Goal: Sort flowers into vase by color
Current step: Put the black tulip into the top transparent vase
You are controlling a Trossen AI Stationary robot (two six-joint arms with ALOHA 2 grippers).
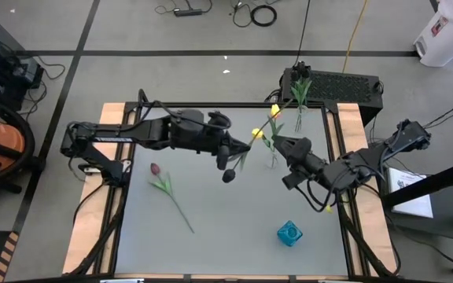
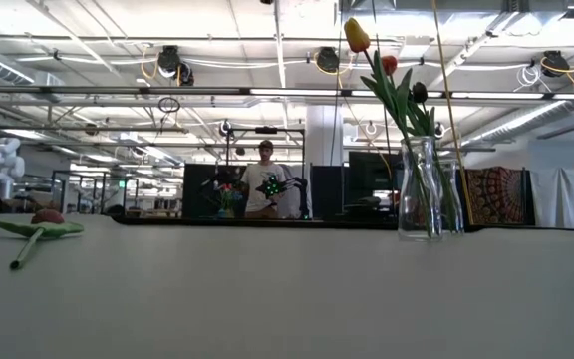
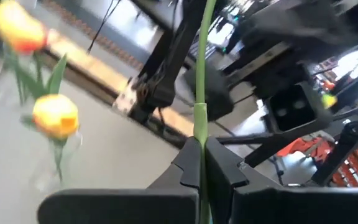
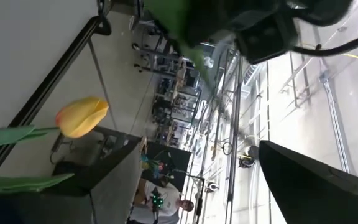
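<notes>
High view: left gripper (image 1: 228,163) jaws clamp a flower stem (image 3: 201,93) beside the clear vase (image 1: 273,157); right gripper (image 1: 278,144) jaws wide, empty.

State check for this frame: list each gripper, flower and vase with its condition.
Left gripper: shut on a green stem.
Right gripper: open, beside the clear vase.
Clear vase: upright, holding tulips.
Pinkish red tulip: lying on the table.
Blue vase: standing apart, no flowers.

Left tool (image 3: 199,165) clamped shut mid-table; right tool (image 1: 278,144) spread wide.
</notes>
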